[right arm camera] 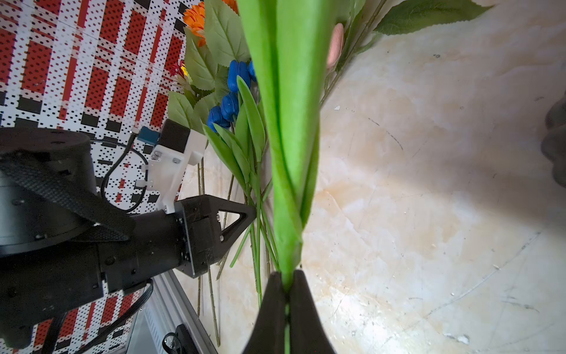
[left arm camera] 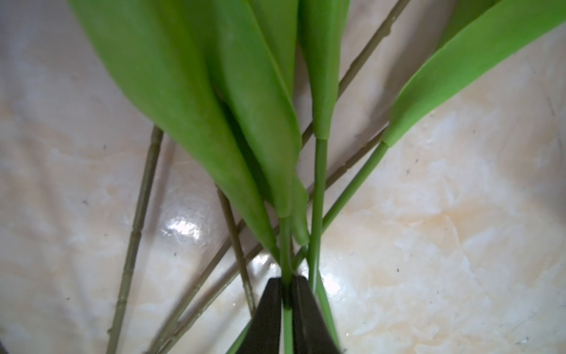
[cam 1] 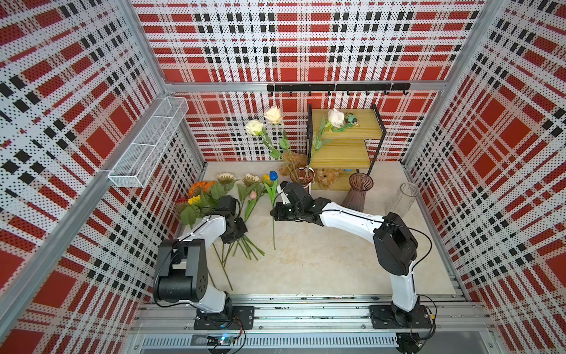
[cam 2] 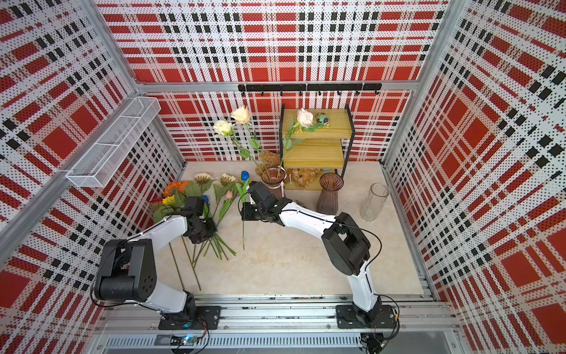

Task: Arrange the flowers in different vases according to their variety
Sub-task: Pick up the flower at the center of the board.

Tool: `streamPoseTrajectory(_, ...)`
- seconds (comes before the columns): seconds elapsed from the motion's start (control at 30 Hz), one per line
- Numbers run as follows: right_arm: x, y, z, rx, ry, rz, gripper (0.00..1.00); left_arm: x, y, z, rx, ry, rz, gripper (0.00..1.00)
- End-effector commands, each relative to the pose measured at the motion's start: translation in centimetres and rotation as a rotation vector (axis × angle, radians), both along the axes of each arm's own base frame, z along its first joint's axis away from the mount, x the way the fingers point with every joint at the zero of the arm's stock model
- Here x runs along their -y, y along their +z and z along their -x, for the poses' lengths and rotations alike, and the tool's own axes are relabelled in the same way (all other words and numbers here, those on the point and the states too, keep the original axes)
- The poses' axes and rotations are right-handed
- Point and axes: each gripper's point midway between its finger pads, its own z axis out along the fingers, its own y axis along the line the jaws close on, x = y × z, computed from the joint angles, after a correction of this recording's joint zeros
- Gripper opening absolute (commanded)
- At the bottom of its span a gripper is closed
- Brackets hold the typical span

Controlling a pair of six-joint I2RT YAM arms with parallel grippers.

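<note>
The blue tulip has its green stem pinched between the clenched jaws of the right gripper, and its leaves rise just past the fingertips. Nearby, the left gripper is clamped on a thin tulip stem in the flower pile lying on the tabletop. Cream roses stand in a purple vase. A second purple vase and the clear vase stand on the right arm's side.
</note>
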Motion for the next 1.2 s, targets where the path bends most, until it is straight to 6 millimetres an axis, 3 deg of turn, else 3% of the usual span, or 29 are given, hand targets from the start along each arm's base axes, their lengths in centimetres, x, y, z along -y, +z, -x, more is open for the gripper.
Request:
streamPoseTrajectory(0.0,0.3,2.1,-0.4,0.031,-0.006,-0.019,0.00,-0.2,-0.4,0.1,0.000,-0.002,-0.017,0.10)
streamPoseTrajectory(0.13,0.4,2.4,-0.4,0.035,-0.007,-0.022,0.00,-0.2,0.1,-0.1,0.009,-0.002,-0.018,0.00)
streamPoseTrajectory(0.3,0.3,3.7,-0.4,0.056,-0.004,-0.034,0.00,-0.7,2.8,-0.8,0.046,-0.002,-0.062,0.00)
streamPoseTrajectory(0.53,1.4,7.1,0.0,0.129,-0.020,-0.041,0.00,-1.1,7.5,-1.2,0.127,0.008,-0.098,0.00)
streamPoseTrajectory(0.7,2.6,10.2,0.4,0.200,-0.049,-0.041,0.00,-0.5,9.8,-1.1,0.177,-0.005,-0.096,0.00)
streamPoseTrajectory(0.87,6.2,13.4,0.1,0.325,-0.136,0.042,0.00,0.5,14.0,-1.4,0.305,-0.023,-0.131,0.00)
streamPoseTrajectory(1.07,13.1,18.2,-1.2,0.547,-0.334,0.224,0.00,1.8,18.2,-1.4,0.448,-0.040,-0.175,0.00)
streamPoseTrajectory(1.17,16.8,19.5,-1.8,0.612,-0.457,0.276,0.00,2.2,20.1,-1.4,0.524,-0.031,-0.196,0.00)
